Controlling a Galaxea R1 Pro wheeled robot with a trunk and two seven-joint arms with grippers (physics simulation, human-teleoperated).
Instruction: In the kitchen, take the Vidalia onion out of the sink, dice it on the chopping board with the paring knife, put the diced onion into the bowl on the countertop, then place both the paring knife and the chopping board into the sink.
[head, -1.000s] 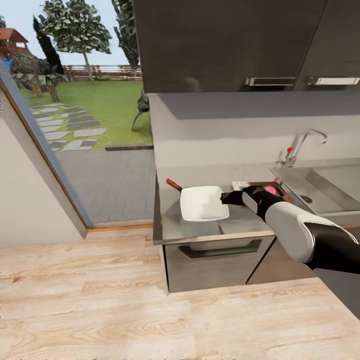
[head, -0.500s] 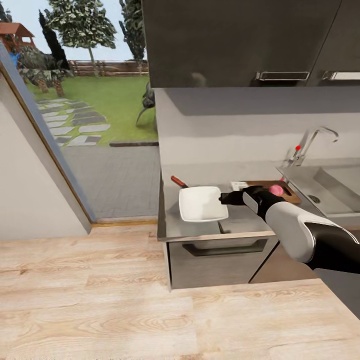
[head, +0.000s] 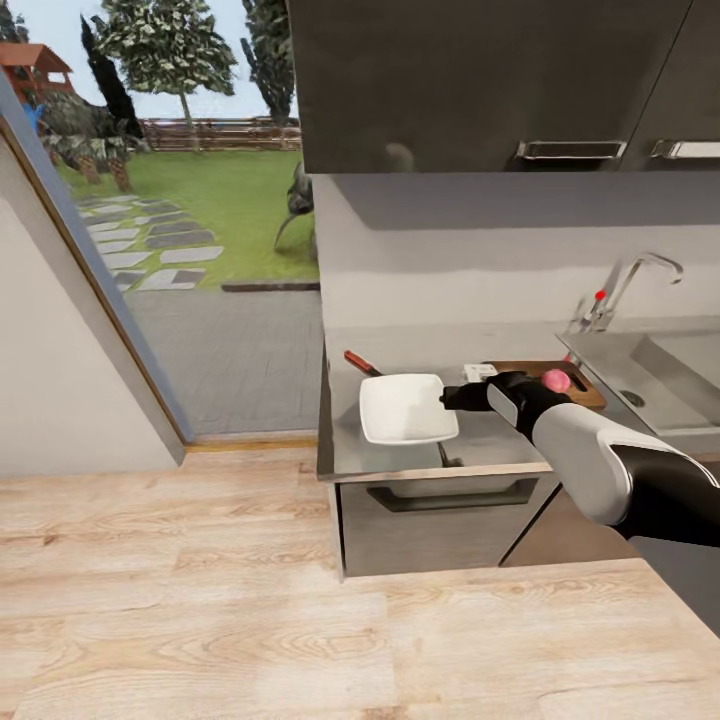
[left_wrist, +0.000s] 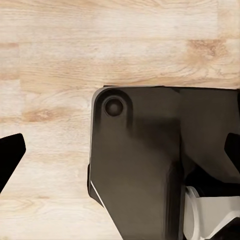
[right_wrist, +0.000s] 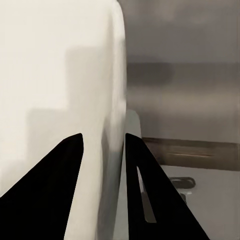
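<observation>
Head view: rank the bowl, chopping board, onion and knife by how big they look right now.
1. bowl
2. chopping board, partly hidden behind the right arm, so unsure against the bowl
3. Vidalia onion and paring knife, too alike to rank; knife mostly hidden by the bowl

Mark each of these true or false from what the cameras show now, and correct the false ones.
1. The onion lies on the board. True.
2. The right gripper is at the bowl's rim. True; in the right wrist view its fingers straddle the white rim.
3. The knife lies in the sink. False; its red handle shows on the countertop behind the bowl.
4. The bowl holds diced onion. False; it looks empty, and the onion is whole.
5. The left gripper hangs over the countertop. False; wooden floor lies beneath it.
</observation>
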